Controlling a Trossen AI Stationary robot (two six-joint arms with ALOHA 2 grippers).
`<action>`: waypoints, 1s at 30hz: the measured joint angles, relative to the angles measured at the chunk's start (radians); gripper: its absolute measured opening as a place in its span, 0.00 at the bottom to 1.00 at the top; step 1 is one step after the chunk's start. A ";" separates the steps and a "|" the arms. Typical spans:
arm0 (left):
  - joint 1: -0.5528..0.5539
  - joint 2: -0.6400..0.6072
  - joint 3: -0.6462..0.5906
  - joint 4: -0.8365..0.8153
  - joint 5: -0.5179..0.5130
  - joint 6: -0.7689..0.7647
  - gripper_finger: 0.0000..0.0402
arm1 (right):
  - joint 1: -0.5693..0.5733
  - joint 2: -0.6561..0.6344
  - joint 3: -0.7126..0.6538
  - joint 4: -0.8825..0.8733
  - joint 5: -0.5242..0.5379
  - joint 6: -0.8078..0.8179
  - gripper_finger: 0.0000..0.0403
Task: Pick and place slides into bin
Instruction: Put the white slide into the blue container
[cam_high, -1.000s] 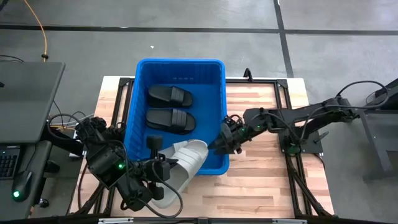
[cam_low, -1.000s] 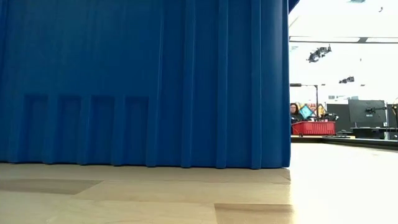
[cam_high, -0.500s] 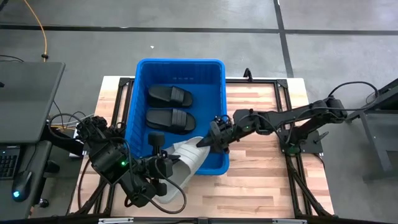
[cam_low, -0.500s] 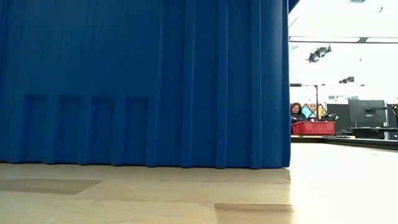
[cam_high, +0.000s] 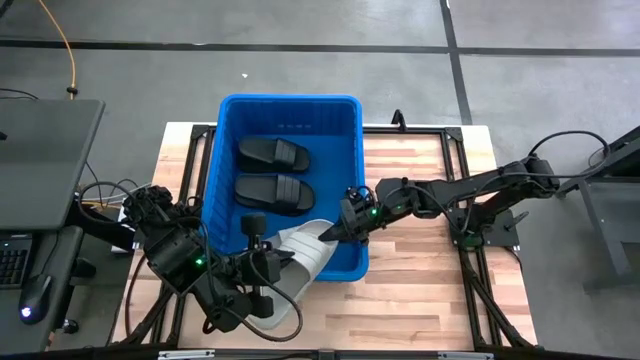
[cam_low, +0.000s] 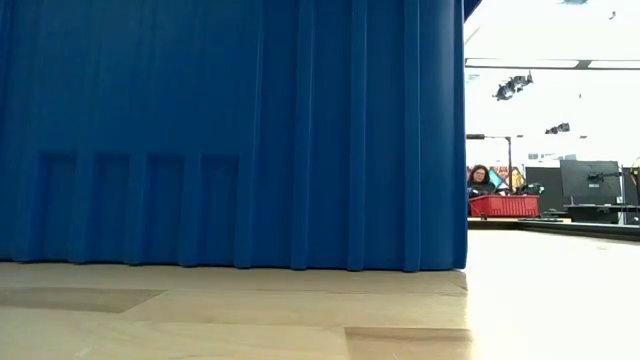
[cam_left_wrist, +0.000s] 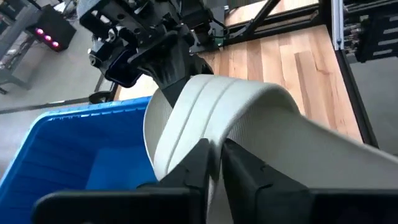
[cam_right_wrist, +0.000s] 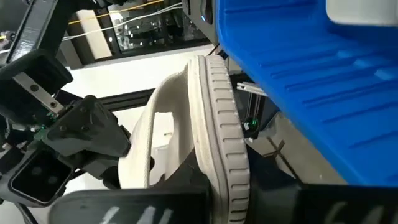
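A light grey slide hangs over the near right corner of the blue bin, held between both grippers. My left gripper is shut on it from the near left. My right gripper is shut on its far end, reaching in from the right. In the left wrist view the ribbed strap arches in front of my fingers. Two black slides lie flat on the bin's floor. The low view shows mostly the bin's ribbed wall. My left gripper pinches the near edge of the grey slide's strap between its two fingers. They come from the table's near left, slanting down. The slide is lifted off the table; whether it touches the bin's rim I cannot tell. My right gripper pinches the grey slide's far end between its two fingers. It comes about level from the table's right, along the slide's length. The sole stands turned on edge in this hold. The gripper's fingertips show at the slide's far end.
Bare wooden table lies to the right of and in front of the bin. Black frame rails run along the table's sides. Beyond the table a person sits behind a red crate.
My right gripper has moved toward the table's left, up to the grey slide's far end, and has shut on it. The slide stays over the bin's near right corner, still held by my left gripper.
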 joint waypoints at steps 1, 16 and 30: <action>0.000 0.000 0.000 -0.007 -0.003 -0.012 0.09 | 0.000 -0.002 0.000 -0.003 0.004 -0.011 0.02; -0.013 -0.092 -0.015 -0.099 -0.086 -0.219 0.55 | 0.033 -0.177 0.000 -0.234 0.260 -0.190 0.01; -0.014 -0.281 -0.042 -0.101 -0.155 -0.291 0.81 | 0.115 -0.285 0.000 -0.285 0.741 -0.459 0.01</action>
